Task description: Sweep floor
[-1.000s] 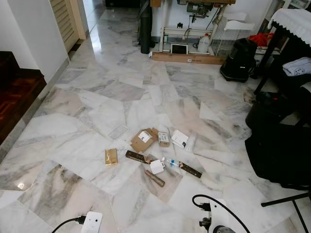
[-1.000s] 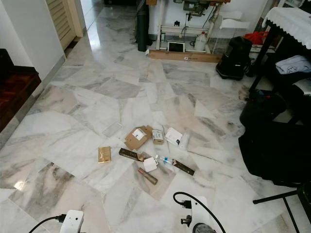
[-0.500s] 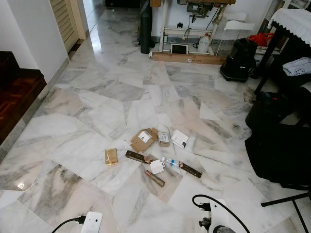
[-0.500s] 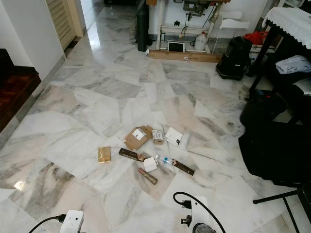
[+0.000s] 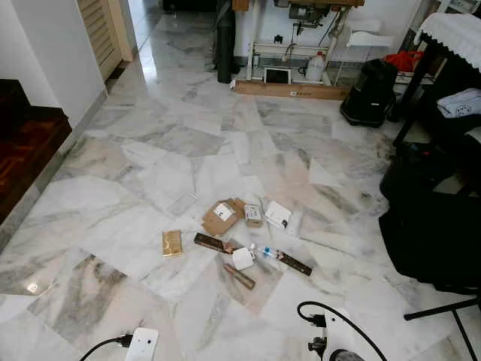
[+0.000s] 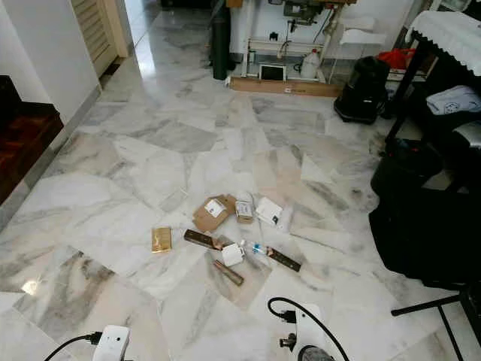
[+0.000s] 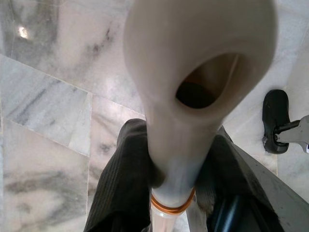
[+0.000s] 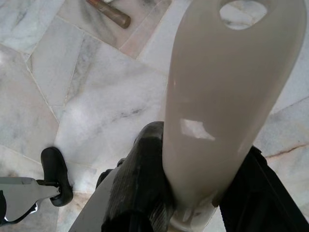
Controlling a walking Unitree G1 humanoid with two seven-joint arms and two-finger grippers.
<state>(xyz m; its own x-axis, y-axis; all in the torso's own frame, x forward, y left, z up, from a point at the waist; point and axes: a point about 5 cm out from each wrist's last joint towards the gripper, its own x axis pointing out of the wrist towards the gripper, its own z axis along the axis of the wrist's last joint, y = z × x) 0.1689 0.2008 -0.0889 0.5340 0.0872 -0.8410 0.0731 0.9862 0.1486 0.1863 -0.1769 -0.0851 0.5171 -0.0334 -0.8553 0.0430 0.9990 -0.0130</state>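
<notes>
Bright, even daylight; glare spot on marble floor (image 5: pixel 31 287); wrist views blurred close-up.

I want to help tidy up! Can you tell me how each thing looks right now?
Left claw: shut on a beige handle.
Right claw: shut on a beige handle.
Cardboard box: flattened, on the floor.
Brown tube: lying flat.
Gold packet: lying flat, apart from the pile.
Door: shut.
</notes>
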